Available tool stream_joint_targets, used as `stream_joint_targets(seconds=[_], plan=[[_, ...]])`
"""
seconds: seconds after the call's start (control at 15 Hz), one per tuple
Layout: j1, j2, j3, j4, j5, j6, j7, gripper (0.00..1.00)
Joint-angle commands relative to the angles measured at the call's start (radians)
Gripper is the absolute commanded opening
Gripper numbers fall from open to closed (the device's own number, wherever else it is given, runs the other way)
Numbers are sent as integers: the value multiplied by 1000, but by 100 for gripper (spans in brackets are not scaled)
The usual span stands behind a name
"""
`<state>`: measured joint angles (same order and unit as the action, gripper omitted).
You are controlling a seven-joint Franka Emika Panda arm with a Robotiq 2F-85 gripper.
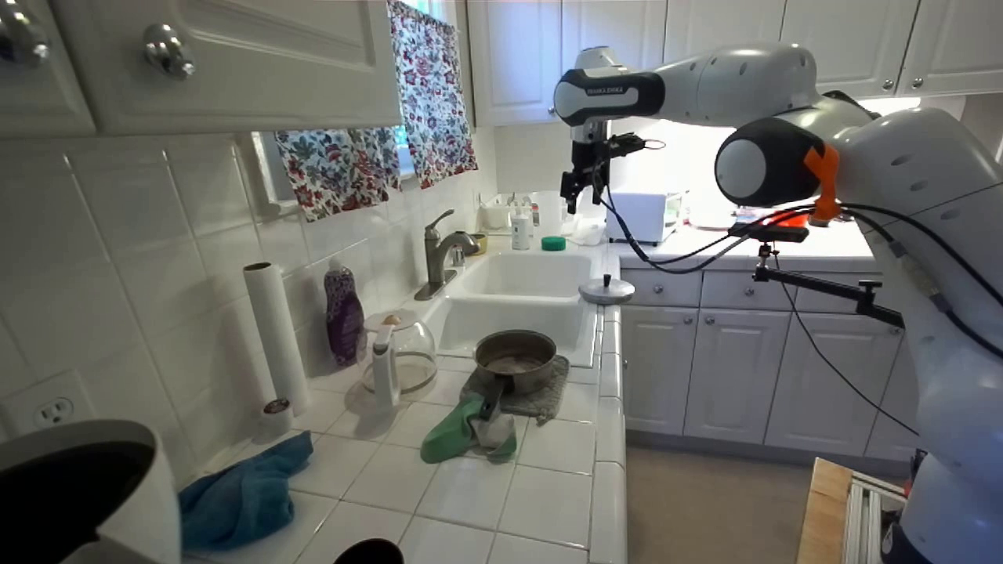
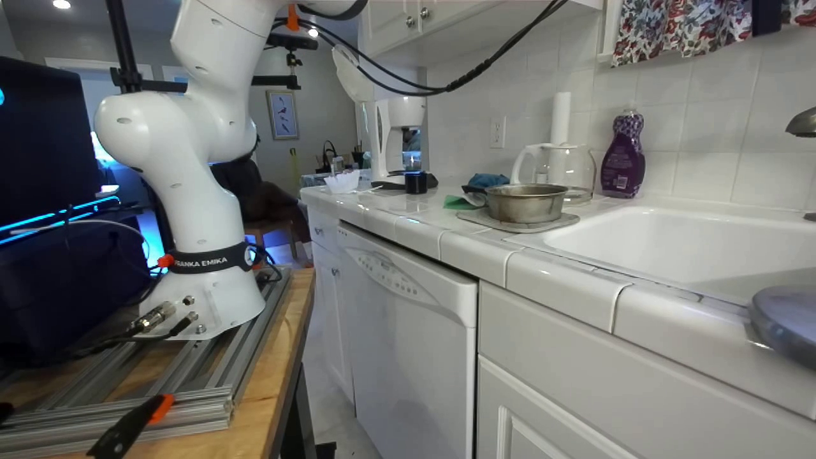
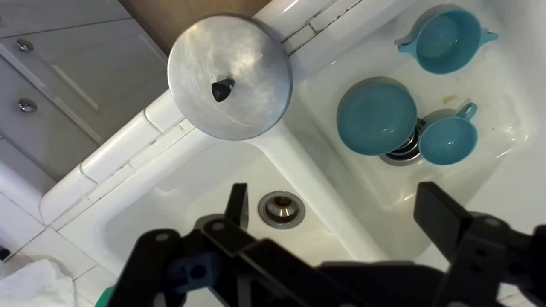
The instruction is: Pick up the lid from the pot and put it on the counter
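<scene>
The grey metal lid with a black knob lies knob up on the counter's edge by the sink divider, overhanging the edge. It also shows in the wrist view and partly at the right border of an exterior view. The pot stands uncovered on a grey cloth pad on the white tiled counter, apart from the lid; it also shows in an exterior view. My gripper is raised above the sink area, near the lid but not touching it. In the wrist view the gripper is open and empty.
A double white sink holds teal dishes. A faucet, glass carafe, purple soap bottle and paper roll stand along the wall. A green cloth lies at the pot's handle. Cables hang from the arm.
</scene>
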<state>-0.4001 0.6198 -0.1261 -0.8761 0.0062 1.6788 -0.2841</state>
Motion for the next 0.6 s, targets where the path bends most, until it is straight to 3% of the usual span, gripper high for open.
stream_joint_targets(seconds=[0.0, 0.53], plan=[[-2, -4, 0, -9, 0, 0, -2, 100], [-4, -4, 0, -15, 0, 0, -6, 100]])
